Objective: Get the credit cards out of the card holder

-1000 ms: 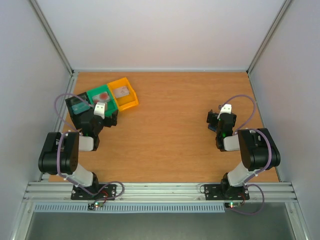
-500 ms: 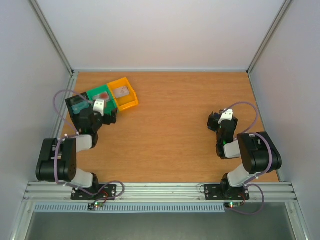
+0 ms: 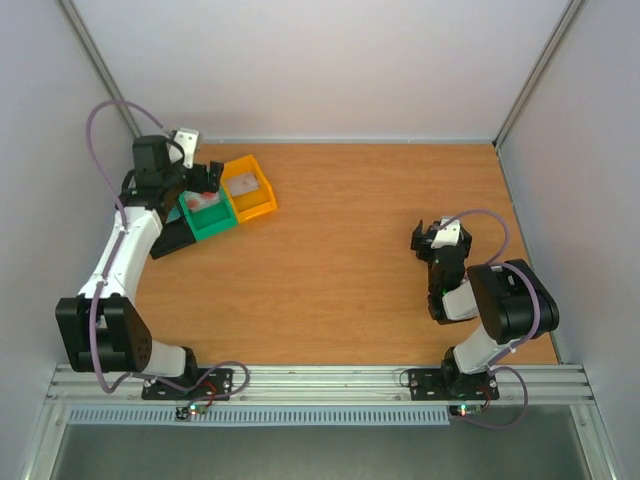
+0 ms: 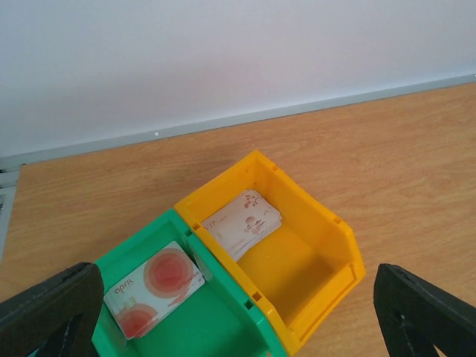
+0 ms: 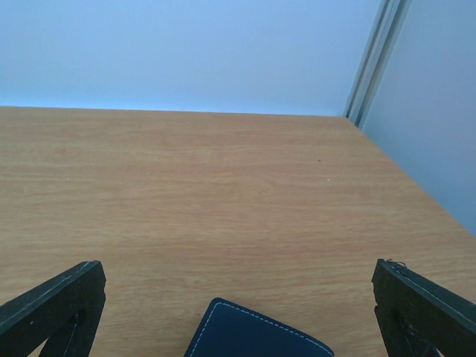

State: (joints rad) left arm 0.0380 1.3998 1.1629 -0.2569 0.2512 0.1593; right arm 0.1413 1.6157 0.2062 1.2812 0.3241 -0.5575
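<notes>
Two pale credit cards with reddish marks show in the left wrist view. One credit card [image 4: 153,287] lies in the green bin [image 4: 223,327] and the other [image 4: 242,222] in the yellow bin [image 4: 327,271]. My left gripper [image 4: 238,316] hangs open above these bins, seen from the top camera as the left gripper [image 3: 205,178]. The dark navy card holder [image 5: 256,335] lies shut on the table just below my open right gripper [image 5: 238,305]. From above, the right gripper [image 3: 431,240] hides it.
The yellow bin [image 3: 250,190], the green bin [image 3: 212,215] and a black bin [image 3: 172,238] stand in a row at the table's back left. The back wall rail [image 4: 297,111] runs close behind them. The right wall [image 5: 439,111] is near the right arm.
My left arm has stretched out and lifted from low over the black bin to above the green and yellow bins. The right gripper shifted slightly. Both grippers stayed open.
</notes>
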